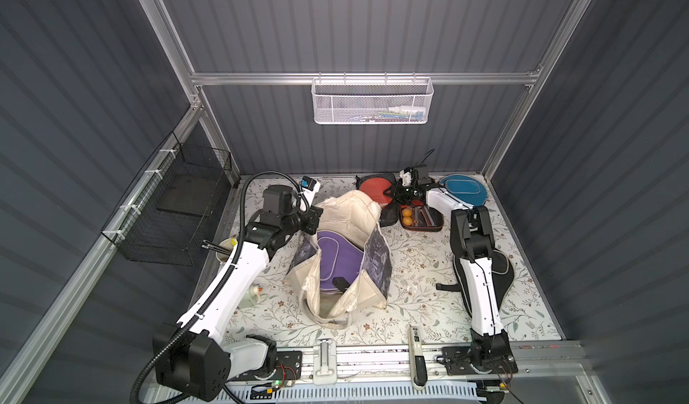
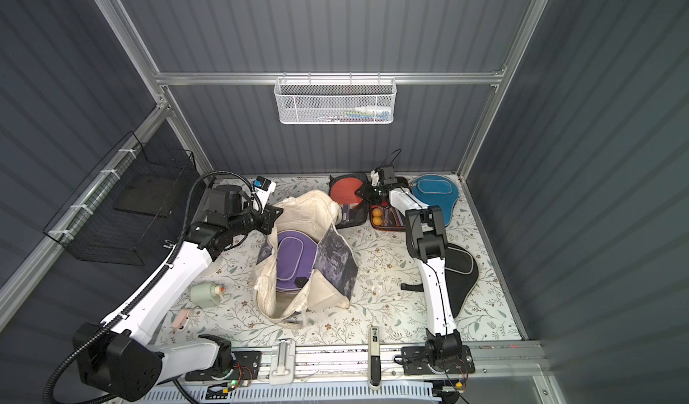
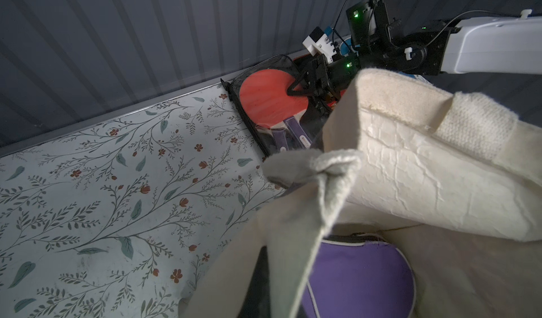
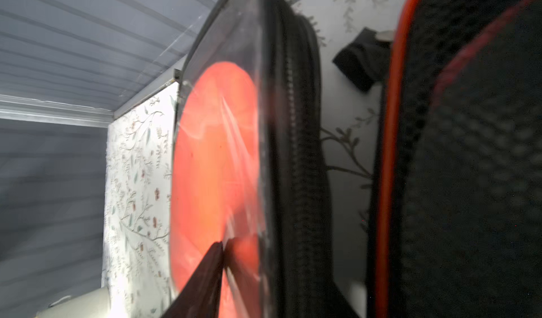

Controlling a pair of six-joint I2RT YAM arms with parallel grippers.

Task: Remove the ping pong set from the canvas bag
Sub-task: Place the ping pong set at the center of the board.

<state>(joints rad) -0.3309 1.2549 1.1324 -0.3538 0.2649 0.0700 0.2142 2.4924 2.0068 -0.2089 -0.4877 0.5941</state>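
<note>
The cream canvas bag stands open mid-table with a purple paddle cover inside. My left gripper is shut on the bag's far-left rim, and cloth hides its fingers in the left wrist view. My right gripper is open at the back, low over a black zip case whose clear window shows a red paddle. One finger lies on that window. A red-trimmed case with orange balls, a blue cover and a black cover lie on the table.
A cup, a pale green bottle and a pink item sit left of the bag. A white-and-black tool lies at the front edge. A black wire basket hangs on the left wall, a white mesh basket on the back wall.
</note>
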